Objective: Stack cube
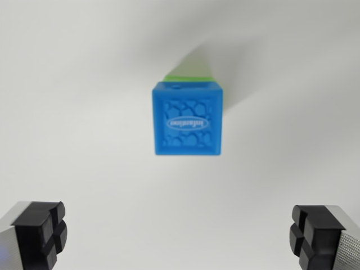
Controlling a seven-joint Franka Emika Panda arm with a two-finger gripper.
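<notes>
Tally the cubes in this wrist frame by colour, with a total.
Blue cube: 1
Green cube: 1, only a sliver showing past the blue one's far edge
Total: 2 cubes

The pincer is open and holds nothing.

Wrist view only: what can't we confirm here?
- Green cube: mostly hidden under the blue cube; only a sliver of it shows past the top edge, so alignment is unclear.
- Tool: only the finger pads show, cut off by the bottom edge.
</notes>
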